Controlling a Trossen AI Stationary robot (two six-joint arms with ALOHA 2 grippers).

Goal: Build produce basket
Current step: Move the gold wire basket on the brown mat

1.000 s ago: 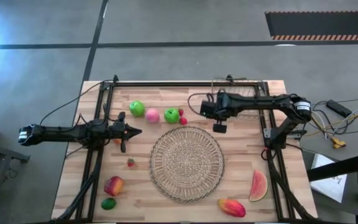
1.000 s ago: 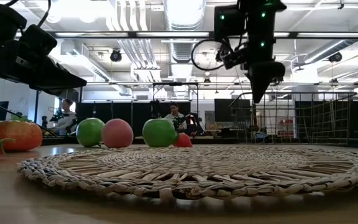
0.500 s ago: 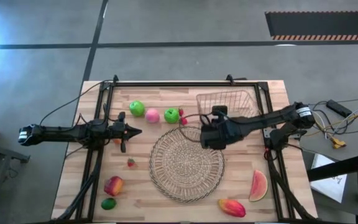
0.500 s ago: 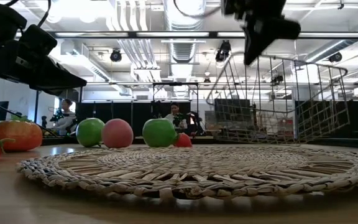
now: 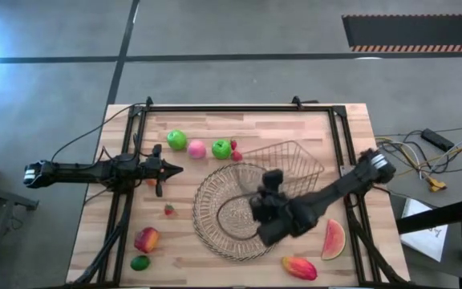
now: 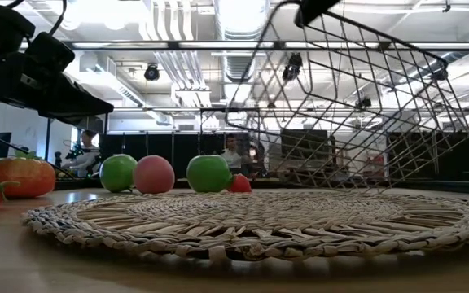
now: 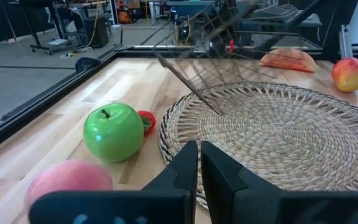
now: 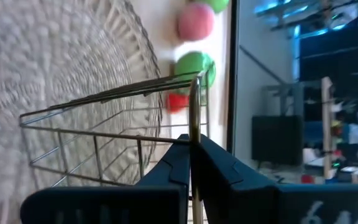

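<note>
The right gripper (image 8: 191, 163) pinches the thin wire rim of the square mesh basket (image 5: 283, 164), which hangs tilted above the round coiled straw mat (image 5: 215, 210) on the pale planked counter (image 5: 199, 128). The left gripper (image 5: 175, 169), fingers pressed together, hovers beside a glossy green apple (image 5: 221, 148) and a smooth pink peach (image 5: 196, 149).

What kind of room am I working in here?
Probably an industrial robotics lab: exposed ceiling ducts, a bare concrete floor around the framed wooden table, and people at workstations behind.
</note>
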